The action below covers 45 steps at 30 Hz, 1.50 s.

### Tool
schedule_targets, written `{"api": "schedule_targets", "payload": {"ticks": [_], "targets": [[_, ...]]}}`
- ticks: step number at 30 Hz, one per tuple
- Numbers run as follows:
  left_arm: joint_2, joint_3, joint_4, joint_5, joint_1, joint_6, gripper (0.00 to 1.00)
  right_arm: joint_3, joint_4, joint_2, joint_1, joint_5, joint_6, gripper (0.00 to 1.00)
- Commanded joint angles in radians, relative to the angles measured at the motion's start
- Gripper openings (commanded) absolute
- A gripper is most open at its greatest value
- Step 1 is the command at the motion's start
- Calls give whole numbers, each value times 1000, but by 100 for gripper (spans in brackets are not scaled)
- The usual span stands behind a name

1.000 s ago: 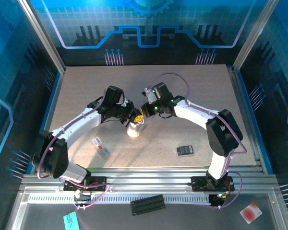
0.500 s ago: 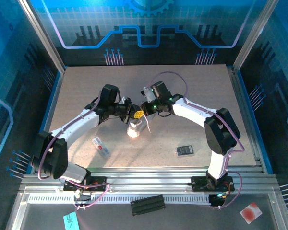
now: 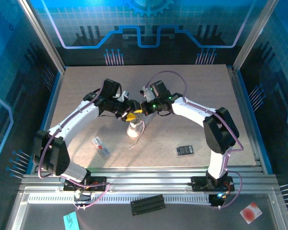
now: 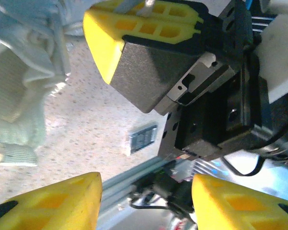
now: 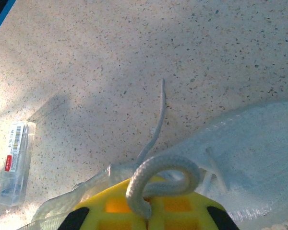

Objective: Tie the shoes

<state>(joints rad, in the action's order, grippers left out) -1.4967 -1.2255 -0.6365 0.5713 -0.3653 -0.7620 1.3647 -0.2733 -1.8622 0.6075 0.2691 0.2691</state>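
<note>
The small white shoe (image 3: 134,130) stands mid-table, toe toward the arms, and shows as pale mesh in the left wrist view (image 4: 19,91) and the right wrist view (image 5: 252,148). My right gripper (image 5: 149,219) is shut on a loop of white lace (image 5: 165,167) just above the shoe (image 3: 140,109). A loose lace end (image 5: 158,120) trails over the table. My left gripper (image 4: 146,201) is open, with nothing between its yellow fingers (image 4: 53,201); it hovers beside the shoe (image 3: 130,115), facing the right gripper's fingers (image 4: 144,28).
A small clear plastic case with a white and red label lies left of the shoe, seen too in the right wrist view (image 5: 15,163). A flat black rectangle (image 3: 185,150) lies to the right near the front rail (image 3: 149,175), and also in the left wrist view (image 4: 143,138).
My left gripper has opened and let go of the lace, easing slightly back to the left. The right gripper stays shut on its lace loop.
</note>
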Motion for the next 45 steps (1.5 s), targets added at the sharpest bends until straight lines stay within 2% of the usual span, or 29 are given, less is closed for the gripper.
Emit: {"api": "schedule_targets", "payload": {"ticks": [1,3,5,7,9,11,18,22,30,41,43,45], "targets": [[60,-36,-107,-117,7,328,53,32,1,-8,3,34,-10,0],[111,8,-37,-162,21,405,52,23,21,-2,7,50,-8,0],[152,70,62,-160,59,430,51,2,67,10,14,86,-31,0],[178,128,169,-122,113,429,49,-27,117,28,27,100,-70,0],[193,195,306,-27,166,437,47,-46,144,39,41,117,-123,0],[193,231,404,-16,192,433,47,-55,154,47,50,132,-175,0],[69,240,516,83,207,489,46,-59,160,47,57,187,-299,0],[21,281,652,176,205,473,41,-50,144,38,56,221,-335,0],[-57,265,654,232,202,358,41,-29,136,23,59,214,-323,0],[-41,301,637,223,155,279,40,-13,108,13,61,183,-321,0],[-46,302,634,217,149,277,37,-12,108,13,62,185,-320,0],[-48,302,640,216,149,274,28,-13,109,14,65,185,-323,0]]}}
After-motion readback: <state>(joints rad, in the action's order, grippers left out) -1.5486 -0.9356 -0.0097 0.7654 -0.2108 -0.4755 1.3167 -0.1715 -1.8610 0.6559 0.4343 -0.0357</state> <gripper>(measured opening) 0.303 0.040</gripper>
